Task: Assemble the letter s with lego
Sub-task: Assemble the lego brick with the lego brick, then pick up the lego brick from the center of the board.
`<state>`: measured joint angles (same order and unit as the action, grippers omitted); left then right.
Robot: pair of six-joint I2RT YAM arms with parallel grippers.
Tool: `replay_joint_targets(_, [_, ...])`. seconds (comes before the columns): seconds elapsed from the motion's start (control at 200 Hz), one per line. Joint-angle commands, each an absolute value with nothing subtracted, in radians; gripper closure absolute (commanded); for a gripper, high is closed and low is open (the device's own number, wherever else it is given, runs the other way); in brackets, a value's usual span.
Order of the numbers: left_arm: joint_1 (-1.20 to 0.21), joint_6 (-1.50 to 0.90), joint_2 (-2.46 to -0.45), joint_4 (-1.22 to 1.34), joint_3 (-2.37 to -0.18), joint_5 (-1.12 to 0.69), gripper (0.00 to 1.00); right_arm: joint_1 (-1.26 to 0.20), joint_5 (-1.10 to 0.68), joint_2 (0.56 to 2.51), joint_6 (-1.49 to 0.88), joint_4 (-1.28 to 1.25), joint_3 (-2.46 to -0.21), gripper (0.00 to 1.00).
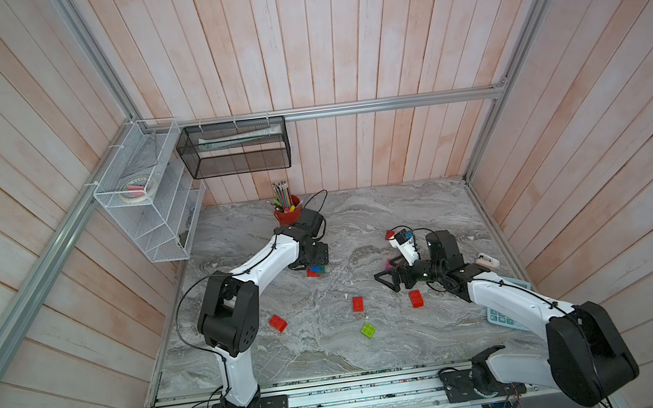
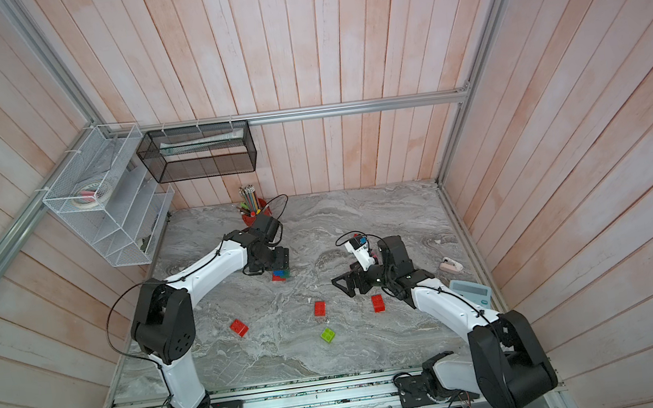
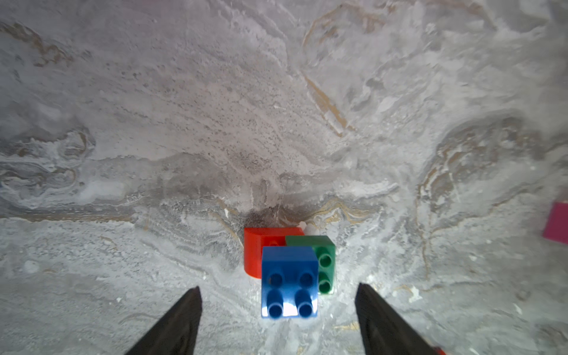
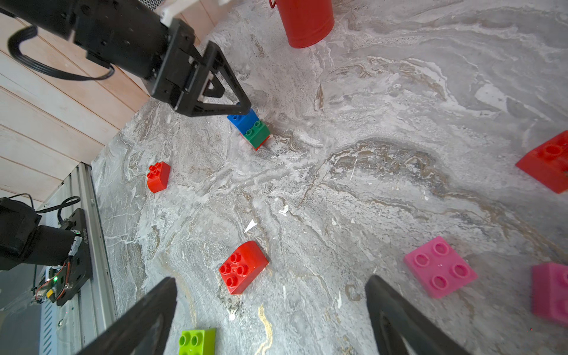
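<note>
The lego stack stands at mid-table: a red brick [image 3: 253, 252] at the bottom, with a dark green brick [image 3: 325, 261] and a blue brick [image 3: 289, 282] on top; it shows in both top views [image 1: 315, 271] [image 2: 281, 275]. My left gripper [image 3: 278, 289] is open just over the stack, its fingers apart from the blue brick on either side. My right gripper [image 4: 272, 279] hangs open and empty above bare table. Loose red bricks [image 1: 277, 323] [image 1: 357, 304] [image 1: 416, 298] and a lime green brick [image 1: 368, 330] lie nearer the front. Two pink bricks [image 4: 439, 266] [image 4: 550, 292] lie beside the right gripper.
A red pencil cup [image 1: 287, 213] stands at the back, just behind the left wrist. A calculator [image 1: 505, 318] and a small pink-white object [image 1: 488, 260] lie along the right edge. Another red brick [image 1: 389, 233] sits behind the right arm. A wire shelf [image 1: 147, 192] hangs at back left.
</note>
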<state>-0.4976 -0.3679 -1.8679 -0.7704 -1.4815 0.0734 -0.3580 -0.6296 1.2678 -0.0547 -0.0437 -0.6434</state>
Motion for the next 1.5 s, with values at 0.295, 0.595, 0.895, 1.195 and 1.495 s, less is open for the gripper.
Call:
replay_joint_targets(0.295, [-0.442,-0.323,-1.629,-0.785,-1.312,-0.010,0.00,-0.442,-0.629,1.316,0.012,0.012,-0.692,0.03])
replay_joint_targets(0.595, [-0.426,-0.361,-1.477,-0.808,-1.161,-0.015,0.00,-0.505,-0.592,1.330,0.064,0.043,-0.700,0.03])
replay_joint_targets(0.895, [-0.401,-0.405,-1.364,-0.791,-1.016,-0.063,0.00,-0.575,-0.533,1.339,0.134,0.088,-0.710,0.04])
replay_joint_targets(1.195, [-0.335,-0.365,-1.324,-0.752,-0.980,-0.106,0.00,-0.622,-0.507,1.352,0.222,0.148,-0.698,0.05])
replay_joint_targets(1.495, [-0.293,-0.346,-1.303,-0.766,-0.974,-0.147,0.00,-0.742,-0.426,1.342,0.121,0.203,-0.677,0.06])
